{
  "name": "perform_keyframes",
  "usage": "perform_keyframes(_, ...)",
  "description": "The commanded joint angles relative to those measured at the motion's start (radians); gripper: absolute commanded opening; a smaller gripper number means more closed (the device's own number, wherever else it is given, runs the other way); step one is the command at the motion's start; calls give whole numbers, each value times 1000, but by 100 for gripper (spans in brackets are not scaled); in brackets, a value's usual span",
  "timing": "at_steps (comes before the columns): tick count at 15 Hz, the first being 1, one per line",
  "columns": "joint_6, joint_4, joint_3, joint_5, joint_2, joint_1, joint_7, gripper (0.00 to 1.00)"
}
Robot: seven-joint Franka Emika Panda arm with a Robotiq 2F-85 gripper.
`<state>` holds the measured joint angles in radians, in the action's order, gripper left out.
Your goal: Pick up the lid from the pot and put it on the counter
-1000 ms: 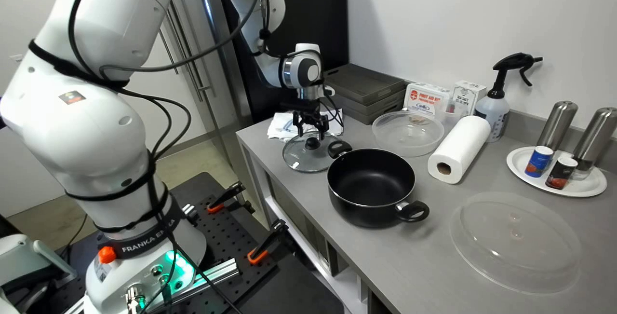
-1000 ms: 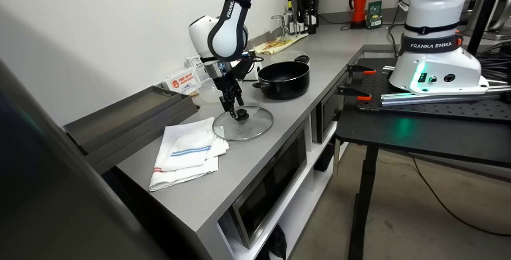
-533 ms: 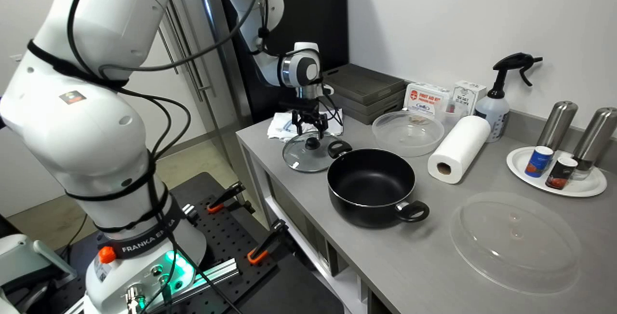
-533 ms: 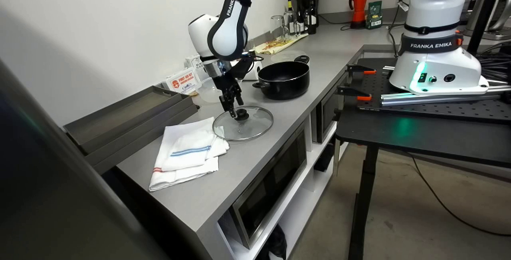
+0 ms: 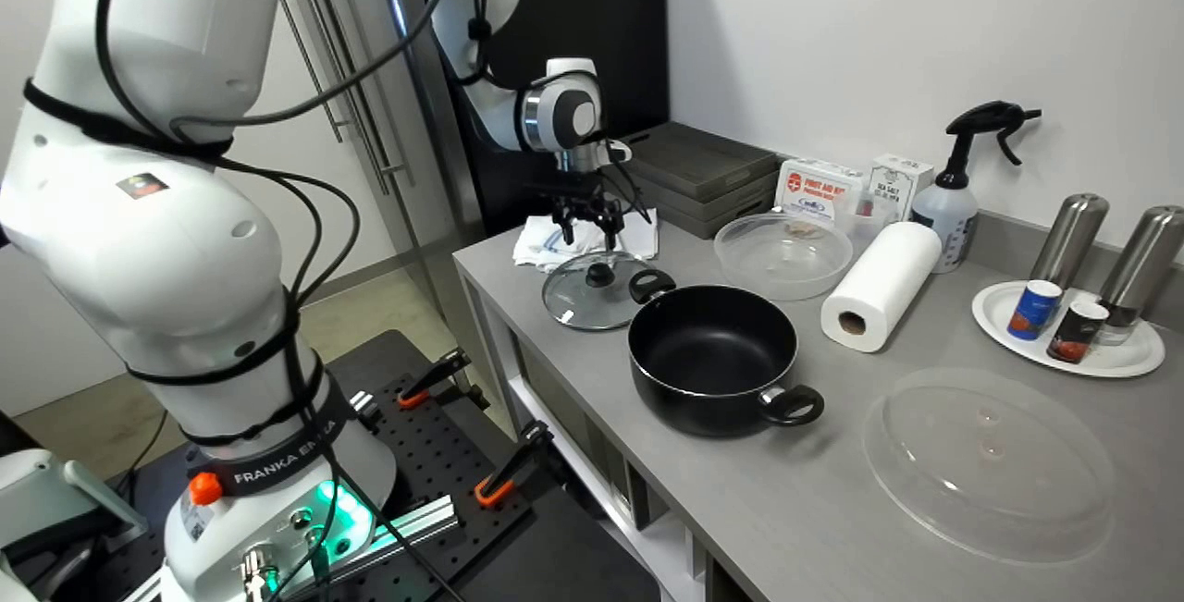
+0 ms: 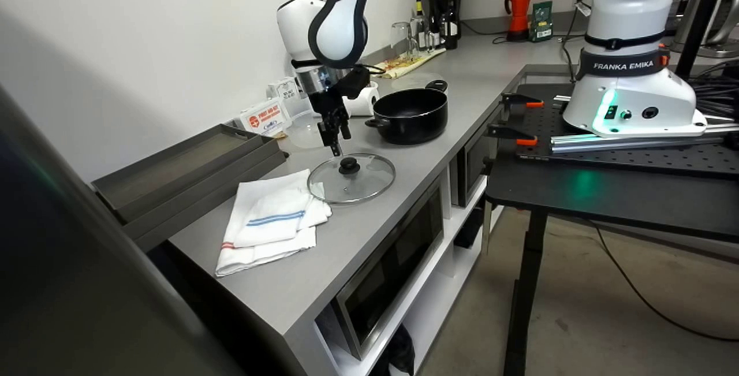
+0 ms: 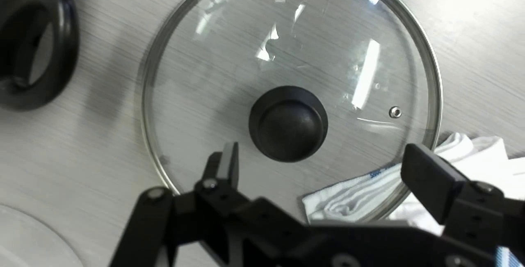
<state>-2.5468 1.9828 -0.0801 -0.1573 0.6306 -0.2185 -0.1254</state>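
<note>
The lid [image 5: 592, 301] is round glass with a metal rim and a dark knob. It lies flat on the grey counter [image 5: 786, 509] in both exterior views [image 6: 361, 185], its edge over a folded white towel. My gripper [image 5: 589, 237] is open and empty a little above the lid, on its wall side, as an exterior view shows [image 6: 342, 144]. In the wrist view its fingers [image 7: 320, 152] are wide apart and the knob [image 7: 288, 125] shows beyond them, untouched. The black pot [image 5: 712, 412] stands uncovered beside the lid; it also shows in an exterior view [image 6: 411, 125].
The white towel [image 6: 277, 214] lies near the counter's end. Dark stacked trays [image 5: 703, 163], a clear round container [image 5: 782, 255] and a paper towel roll [image 5: 883, 283] stand behind. A large clear disc [image 5: 990, 491] and a white plate [image 5: 1004, 329] with bottles lie past the pot.
My gripper has risen off the lid's knob and moved slightly back from it in the last half second. The lid and the pot have not moved.
</note>
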Motion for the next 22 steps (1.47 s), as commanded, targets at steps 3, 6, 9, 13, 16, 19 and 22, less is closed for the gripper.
perform_keyframes(3, -102, 195, 28, -15, -191, -8, -8, 100)
perform_keyframes(6, -147, 270, 42, -24, -273, -4, -15, 100)
perform_keyframes(9, -182, 332, 57, -33, -344, 2, -22, 100)
perform_keyframes(13, -221, 395, 84, -48, -421, 16, -49, 100)
perform_keyframes(16, -211, 367, 77, -35, -398, 33, -29, 100)
perform_keyframes(19, -231, 404, 89, -49, -432, 47, -34, 100)
perform_keyframes(22, -234, 413, 88, -49, -438, 47, -35, 100)
